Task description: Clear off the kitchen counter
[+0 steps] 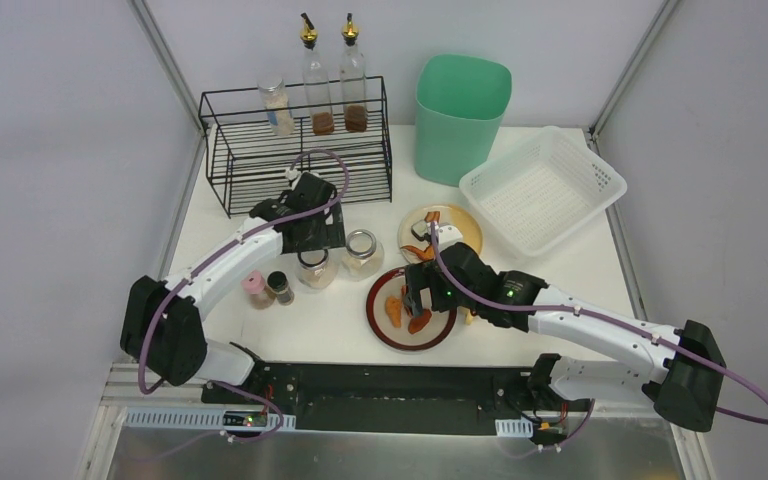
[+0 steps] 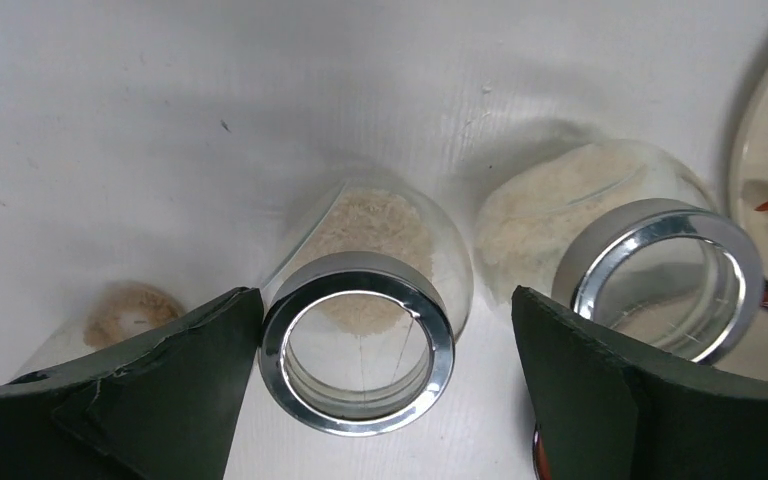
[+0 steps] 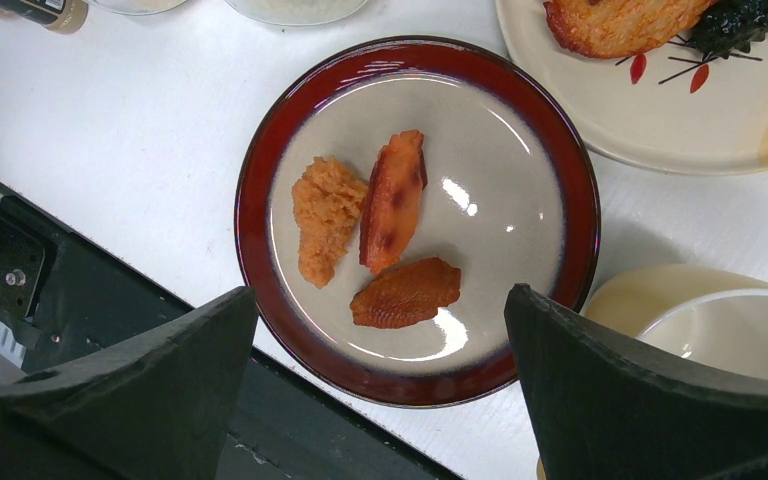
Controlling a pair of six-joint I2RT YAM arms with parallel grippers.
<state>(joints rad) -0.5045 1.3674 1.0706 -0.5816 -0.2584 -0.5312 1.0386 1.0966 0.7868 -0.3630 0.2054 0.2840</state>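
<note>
Smooth white matte desk (image 1: 340,320) edged by grey rails; left tool (image 2: 385,340) wide around a glass jar (image 2: 370,230), right tool (image 3: 380,295) wide above a red-rimmed plate (image 3: 252,215).

Bright and evenly lit from above, with soft shadows. Small glare spots on the red-rimmed plate (image 3: 520,140) and chrome jar lid (image 2: 278,345).

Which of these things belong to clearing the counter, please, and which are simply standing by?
To clear: left jar, right jar, pink shaker, dark shaker, red-rimmed plate, cream plate.
Standing by: wire rack with its bottles, green bin, white basket.
</note>
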